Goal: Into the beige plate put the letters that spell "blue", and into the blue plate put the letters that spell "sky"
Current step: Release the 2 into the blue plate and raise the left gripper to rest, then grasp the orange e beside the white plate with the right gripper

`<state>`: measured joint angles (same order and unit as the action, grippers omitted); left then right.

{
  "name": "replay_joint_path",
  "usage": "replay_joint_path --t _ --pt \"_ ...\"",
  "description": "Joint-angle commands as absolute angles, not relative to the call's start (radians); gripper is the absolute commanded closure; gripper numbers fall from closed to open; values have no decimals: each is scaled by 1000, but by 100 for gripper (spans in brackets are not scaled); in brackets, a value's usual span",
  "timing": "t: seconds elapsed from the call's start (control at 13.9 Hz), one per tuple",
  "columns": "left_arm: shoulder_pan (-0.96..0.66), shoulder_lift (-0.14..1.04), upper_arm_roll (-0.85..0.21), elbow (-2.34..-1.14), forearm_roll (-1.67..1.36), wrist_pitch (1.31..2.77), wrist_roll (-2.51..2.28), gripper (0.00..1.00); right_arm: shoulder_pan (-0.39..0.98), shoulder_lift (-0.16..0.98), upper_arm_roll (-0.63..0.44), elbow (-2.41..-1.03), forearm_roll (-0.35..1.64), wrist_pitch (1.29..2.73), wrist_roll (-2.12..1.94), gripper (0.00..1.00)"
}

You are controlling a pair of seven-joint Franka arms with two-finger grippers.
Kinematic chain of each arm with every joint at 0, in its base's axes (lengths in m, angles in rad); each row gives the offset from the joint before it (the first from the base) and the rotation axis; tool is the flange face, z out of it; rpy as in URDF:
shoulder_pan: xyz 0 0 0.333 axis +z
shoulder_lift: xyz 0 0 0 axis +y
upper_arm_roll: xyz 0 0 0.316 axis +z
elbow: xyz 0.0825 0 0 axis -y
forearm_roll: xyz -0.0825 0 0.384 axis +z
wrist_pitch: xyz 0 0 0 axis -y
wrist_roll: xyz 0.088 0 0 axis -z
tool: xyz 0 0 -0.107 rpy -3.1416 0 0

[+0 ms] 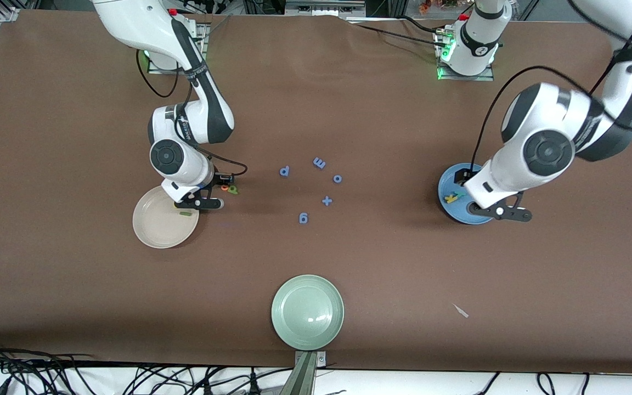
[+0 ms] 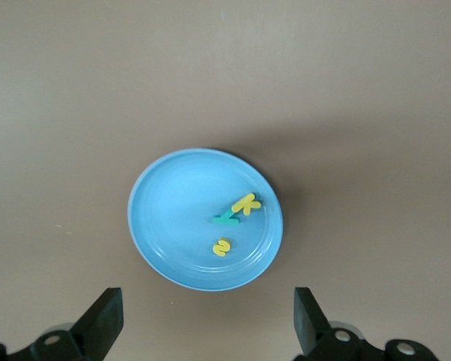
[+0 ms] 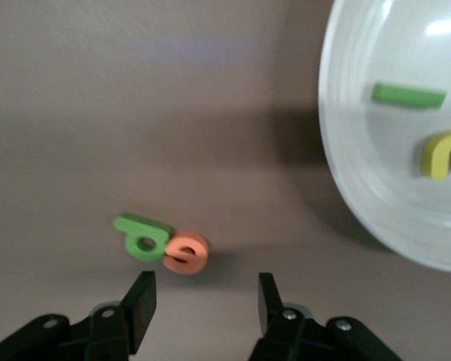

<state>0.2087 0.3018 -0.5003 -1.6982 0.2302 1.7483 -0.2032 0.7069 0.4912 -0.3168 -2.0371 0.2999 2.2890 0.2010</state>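
A brown mat covered the bench (image 1: 316,263), cables trailing along its near edge. Nearest the camera sat a pale green plate (image 1: 308,311), unused. Farther up, loose blue letters (image 1: 303,218) lay mid-bench, apart from both arms.

The right end effector (image 3: 203,301) hovered with its fingers parted and nothing between them, the orange "e" (image 3: 186,253) and green "b" (image 3: 142,237) lying touching each other on the mat just ahead of its tips. To one side was the beige plate (image 3: 361,188), holding the green bar "l" (image 3: 408,95) and yellow "u" (image 3: 443,153). These foam pieces looked featherlight, soft and thin, so I judged a gentle pinch across the flat edges would do, though two touching letters risked coming up or skidding together.

The left end effector (image 2: 207,316) hung released over the blue plate (image 2: 158,226), where yellow "k" (image 2: 245,204), teal "y" (image 2: 226,219) and yellow "s" (image 2: 222,247) rested; the "k" overlapped the "y".

From the front, the right arm hid most of its fingers, the left arm part of the blue plate.
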Motion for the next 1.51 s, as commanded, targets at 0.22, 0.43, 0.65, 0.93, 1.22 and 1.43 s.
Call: replay_joint_path --t 0.22,0.43,0.65,0.93,1.22,1.43 --pt "213 272 -535 -1327 207 1473 -170 0 707 476 -288 -2075 319 2301 227 37" --pt "227 200 -482 -1347 132 1477 -167 0 707 495 -287 -2074 319 2319 222 37" --pt "21 39 -168 -1532 -7 1557 -164 0 707 508 -287 -2068 318 2333 212 37" --pt "-14 -60 -120 -1708 -20 1656 -150 0 706 540 -288 -2048 318 2367 209 37" --pt "-3 -58 -120 -1709 -18 1646 -146 0 695 545 -290 -2007 313 2358 196 37" --pt "-5 -40 -120 -1681 -18 1632 -149 0 686 545 -293 -1996 313 2355 175 37"
